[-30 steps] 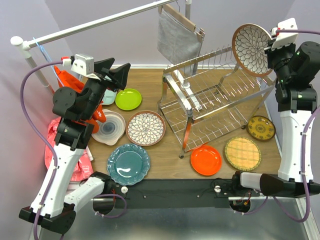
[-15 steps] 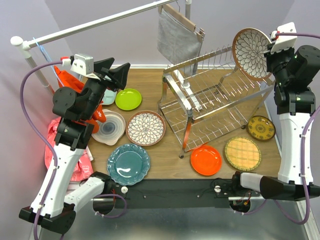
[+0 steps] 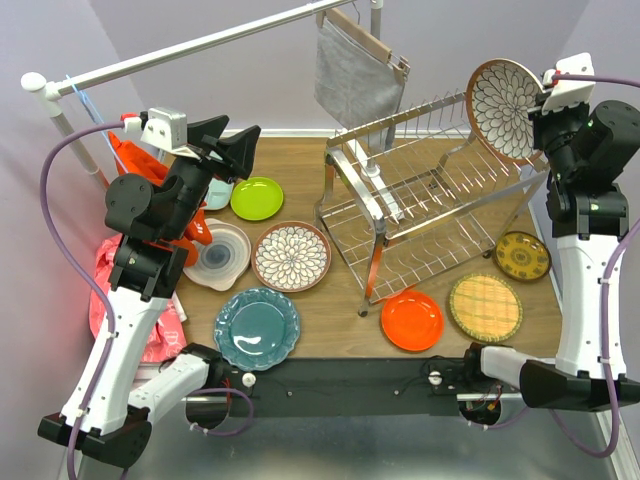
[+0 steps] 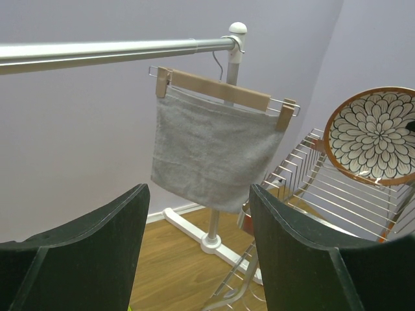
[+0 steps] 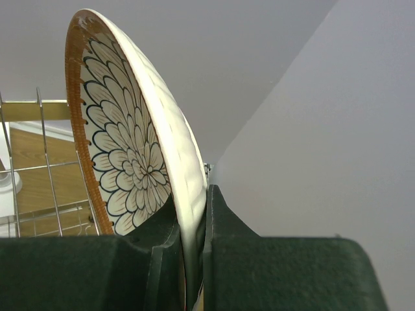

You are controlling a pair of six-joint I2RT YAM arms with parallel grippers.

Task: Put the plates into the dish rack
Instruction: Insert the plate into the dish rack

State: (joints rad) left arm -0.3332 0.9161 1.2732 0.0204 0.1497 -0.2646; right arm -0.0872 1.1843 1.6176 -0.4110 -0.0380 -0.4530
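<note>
My right gripper (image 3: pixel 543 92) is shut on the rim of a brown-rimmed white floral plate (image 3: pixel 504 98) and holds it on edge above the far right end of the metal dish rack (image 3: pixel 430 205). The right wrist view shows the plate (image 5: pixel 133 149) pinched between the fingers (image 5: pixel 224 220). My left gripper (image 3: pixel 232 150) is open and empty, raised over the table's left side. On the table lie a second floral plate (image 3: pixel 291 256), a teal scalloped plate (image 3: pixel 257 328), a lime green plate (image 3: pixel 257 198), a white-grey swirl plate (image 3: pixel 220 254), an orange plate (image 3: pixel 411 320), a yellow woven plate (image 3: pixel 485 307) and a dark-yellow patterned plate (image 3: pixel 522 255).
A long white clothes rail (image 3: pixel 200 45) spans the back, with a grey cloth on a wooden hanger (image 3: pixel 358 72) just behind the rack. Red and pink items (image 3: pixel 140 300) lie at the table's left edge under the left arm.
My right gripper has held the floral plate almost still over the rack's far end. The left arm has not moved.
</note>
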